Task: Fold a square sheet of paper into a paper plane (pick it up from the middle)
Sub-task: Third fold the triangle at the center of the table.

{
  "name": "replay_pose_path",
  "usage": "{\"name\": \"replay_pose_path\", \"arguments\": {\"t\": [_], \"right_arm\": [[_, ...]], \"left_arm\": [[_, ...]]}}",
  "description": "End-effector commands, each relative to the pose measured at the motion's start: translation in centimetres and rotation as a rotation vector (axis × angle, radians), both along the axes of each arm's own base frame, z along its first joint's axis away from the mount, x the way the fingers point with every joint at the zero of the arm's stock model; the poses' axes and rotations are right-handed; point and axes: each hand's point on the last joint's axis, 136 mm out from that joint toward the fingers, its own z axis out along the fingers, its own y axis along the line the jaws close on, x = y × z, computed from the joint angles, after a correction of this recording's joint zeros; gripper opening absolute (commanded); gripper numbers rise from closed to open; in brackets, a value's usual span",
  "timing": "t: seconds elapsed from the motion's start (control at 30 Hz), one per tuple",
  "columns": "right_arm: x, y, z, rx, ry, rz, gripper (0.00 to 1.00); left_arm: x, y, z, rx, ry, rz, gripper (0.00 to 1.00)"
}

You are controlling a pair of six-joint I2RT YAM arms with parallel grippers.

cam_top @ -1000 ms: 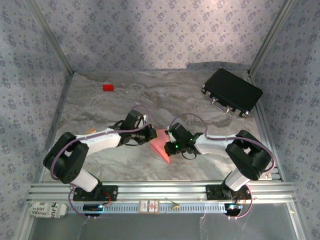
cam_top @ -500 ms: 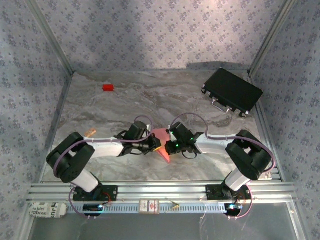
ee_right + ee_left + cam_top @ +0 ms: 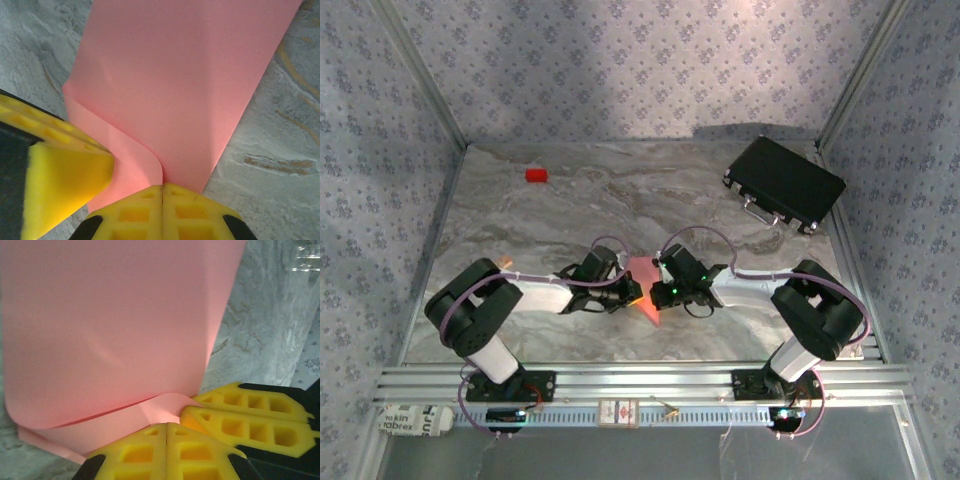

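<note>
1. While both hands meet at the middle of the worktop point(image 3: 520, 240), the paper point(image 3: 641, 272) lies between them, well apart from the red block point(image 3: 536, 175) and the black case point(image 3: 784, 184). From above, its pointed end aims toward the arm bases.
2. The left hand point(image 3: 626, 291) is closed, its fingers flush together. In its wrist view the tips touch a curled flap at the paper's near edge, and a lower layer runs on under them.
3. The right hand point(image 3: 661, 291) is closed the same way. In its wrist view the rounded fold ends right at the seam of its fingers, with the left hand's yellow fingers just beside it.
4. I cannot tell whether either hand has a layer nipped between its fingers or only presses on the fold with its tips.
5. Done, as far as it shows: the sheet is no longer a flat square. Two layers overlap, one side is turned over, and the outline from above is pointed.
6. That fold looks soft and rounded rather than creased sharp, so I judge the step in hand to be setting or flattening it.
7. Left to do, by my reading: sharpen this crease, make the matching nose folds, fold along the centre line and turn down the wings. The task looks early to midway, well short of finished.
</note>
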Motion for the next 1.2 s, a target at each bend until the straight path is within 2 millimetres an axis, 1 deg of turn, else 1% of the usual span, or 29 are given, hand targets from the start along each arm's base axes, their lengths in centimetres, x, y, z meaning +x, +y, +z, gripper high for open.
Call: {"name": "replay_pose_path", "arguments": {"t": [0.0, 0.3, 0.43, 0.53, 0.63, 0.7, 0.77, 0.83, 0.87, 0.93, 0.97, 1.0, 1.1, 1.17], "right_arm": [[-1.0, -2.5, -2.3, -0.103, 0.062, -0.039, 0.00], [-1.0, -2.4, -2.3, -0.099, 0.063, -0.033, 0.00], [-0.8, -2.1, -1.6, -0.081, 0.055, -0.033, 0.03], [-0.5, -1.9, -0.3, -0.062, 0.038, -0.036, 0.09], [0.2, -2.4, 1.2, -0.038, 0.018, -0.068, 0.18], [0.4, -2.8, 2.4, -0.006, 0.005, -0.088, 0.26], [0.4, -2.9, 3.4, 0.025, -0.003, -0.091, 0.32], [-0.2, -2.4, 4.3, 0.068, 0.008, -0.062, 0.34], [-0.6, -1.9, 4.8, 0.100, 0.023, -0.036, 0.34], [-1.9, -0.6, 5.4, 0.173, 0.070, 0.027, 0.30], [-2.4, -0.1, 5.5, 0.195, 0.093, 0.048, 0.25], [-2.9, 0.3, 5.5, 0.201, 0.113, 0.066, 0.19], [-4.1, 1.5, 5.2, 0.195, 0.146, 0.106, 0.10], [-4.6, 2.2, 5.0, 0.181, 0.151, 0.128, 0.08]], "left_arm": [[-0.3, 0.4, -1.1, 0.032, -0.007, -0.007, 0.00], [-0.8, 0.7, -2.5, 0.076, 0.009, -0.016, 0.00], [-0.9, 0.9, -2.6, 0.087, 0.008, -0.015, 0.00], [-1.0, 1.0, -2.6, 0.093, 0.005, -0.019, 0.00], [-0.9, 1.0, -2.5, 0.094, 0.003, -0.020, 0.00], [-0.9, 0.9, -2.5, 0.094, 0.003, -0.019, 0.00], [-0.9, 0.9, -2.5, 0.094, 0.004, -0.019, 0.00], [-0.9, 1.0, -2.5, 0.095, 0.004, -0.018, 0.00], [-0.9, 1.0, -2.5, 0.095, 0.003, -0.018, 0.00], [-0.8, 0.9, -2.5, 0.095, 0.001, -0.017, 0.00], [-0.8, 0.9, -2.5, 0.094, 0.001, -0.016, 0.00], [-0.8, 0.9, -2.5, 0.094, 0.000, -0.018, 0.00], [-0.8, 0.9, -2.6, 0.095, 0.001, -0.016, 0.00], [-0.8, 0.9, -2.6, 0.096, 0.002, -0.013, 0.00]]}}
